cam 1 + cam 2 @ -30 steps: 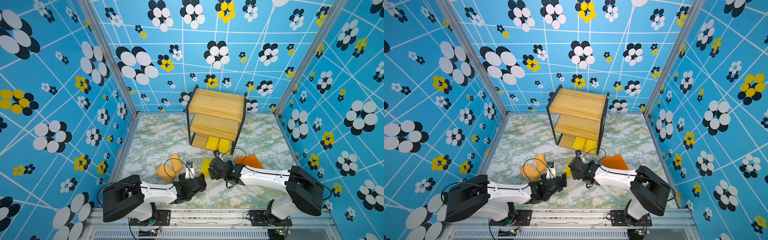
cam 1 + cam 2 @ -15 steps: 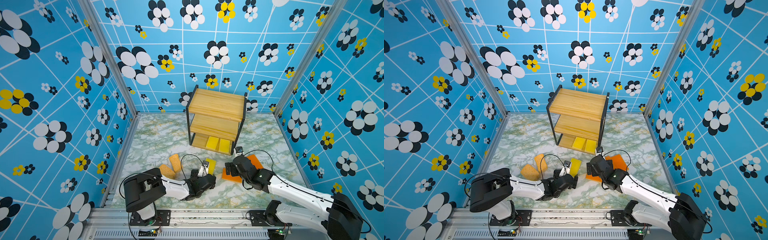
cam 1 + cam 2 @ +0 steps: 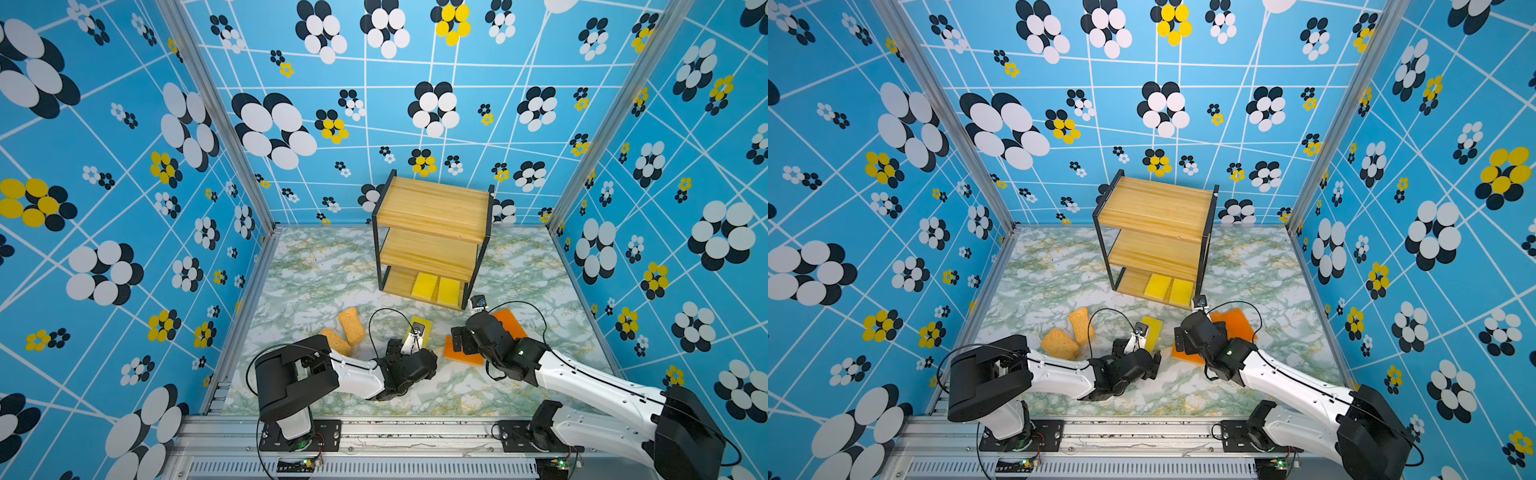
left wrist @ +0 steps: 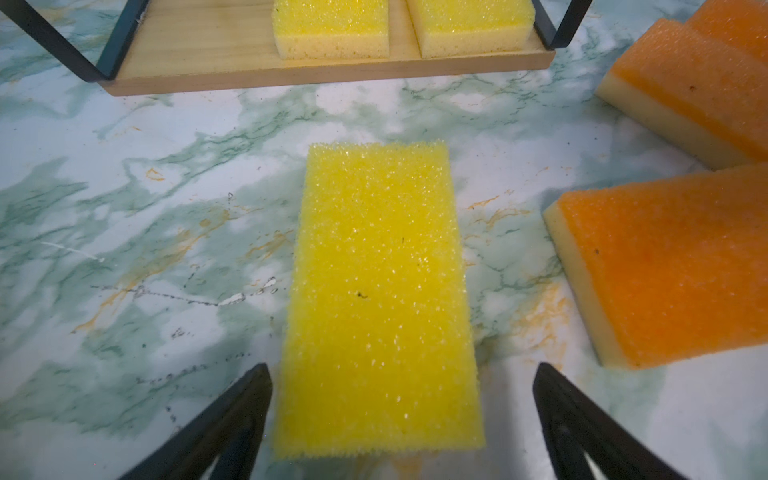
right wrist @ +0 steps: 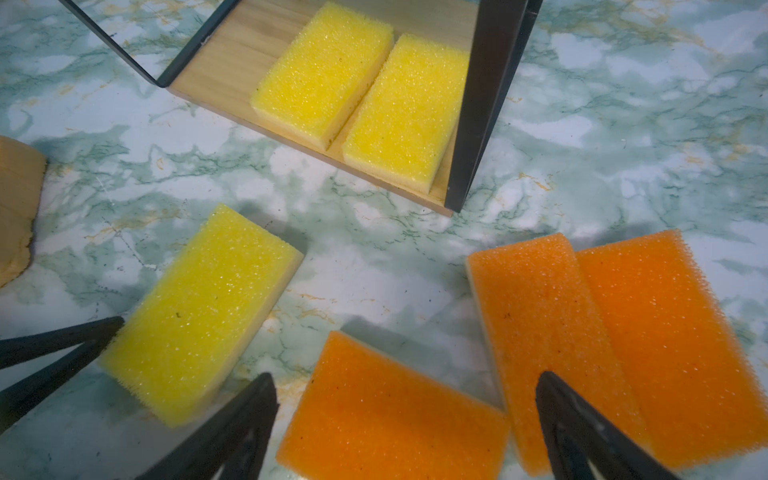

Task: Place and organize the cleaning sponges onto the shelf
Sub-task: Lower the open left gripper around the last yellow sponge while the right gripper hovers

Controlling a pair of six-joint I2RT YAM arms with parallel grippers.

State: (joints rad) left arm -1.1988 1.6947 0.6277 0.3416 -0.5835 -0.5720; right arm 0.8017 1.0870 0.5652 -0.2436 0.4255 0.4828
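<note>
- The marble table (image 3: 316,266) carries everything, between blue flowered walls.
- The shelf (image 3: 432,208) stands at the back of the table. Its top and middle boards are bare in both top views.
- The right gripper (image 5: 406,377) has its jaws spread wide above the nearest orange sponge (image 5: 390,411) and holds nothing. One tip lies over the gap beside that sponge and the other over the next orange one.
- The left gripper (image 4: 401,368) is also wide apart. It straddles the near end of the third yellow sponge (image 4: 382,291) without pinching it, and a clear gap shows on one side.
- The other two orange sponges (image 5: 548,340) (image 5: 665,340) lie flat side by side on the table, touching, near the shelf's right front leg.
- Two yellow sponges (image 3: 424,284) (image 3: 449,291) sit side by side on the shelf's bottom board, toward its right end.
- Two tan sponges (image 3: 351,326) (image 3: 334,340) rest on the table to the left, touching each other.
</note>
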